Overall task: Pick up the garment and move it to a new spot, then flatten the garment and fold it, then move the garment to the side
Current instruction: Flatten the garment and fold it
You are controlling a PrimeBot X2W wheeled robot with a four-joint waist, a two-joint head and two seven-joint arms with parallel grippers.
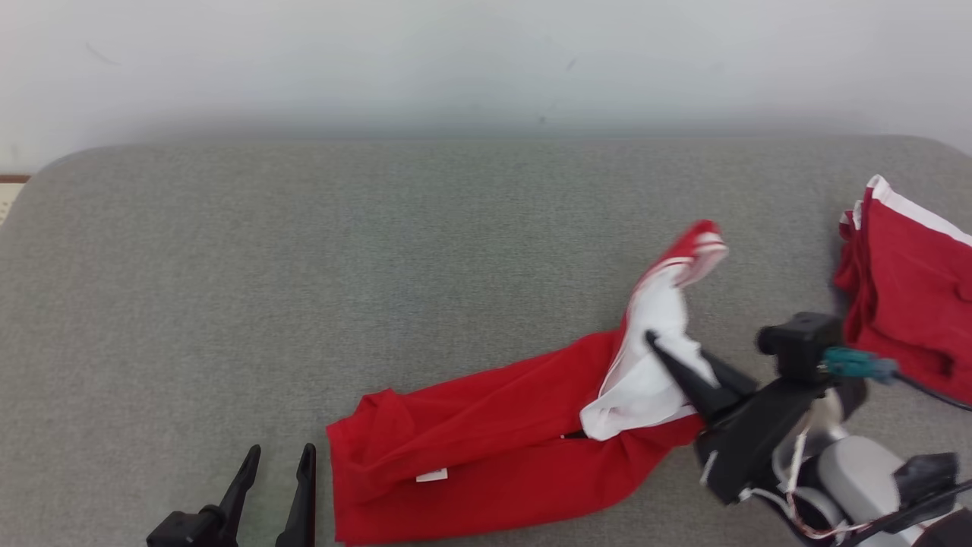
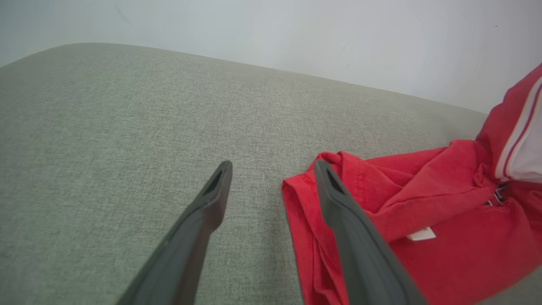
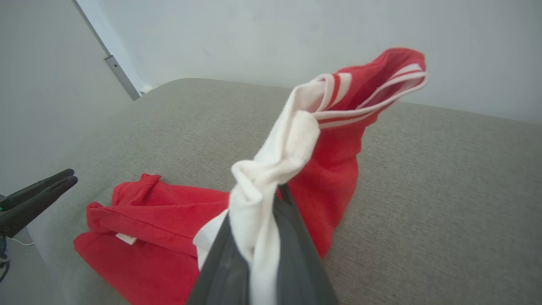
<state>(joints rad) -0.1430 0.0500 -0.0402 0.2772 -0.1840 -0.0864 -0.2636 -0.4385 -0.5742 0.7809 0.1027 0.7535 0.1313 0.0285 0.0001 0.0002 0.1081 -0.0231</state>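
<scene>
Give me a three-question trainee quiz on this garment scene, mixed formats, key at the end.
1. True or false: the left gripper is shut on the red garment.
2. Which part of that garment does the right gripper clamp? A. the red hem B. the white fabric C. the small label
3. Fill in: a second red garment lies at the head view's ____ edge.
Key: 1 false, it is open and holds nothing; 2 B; 3 right.
</scene>
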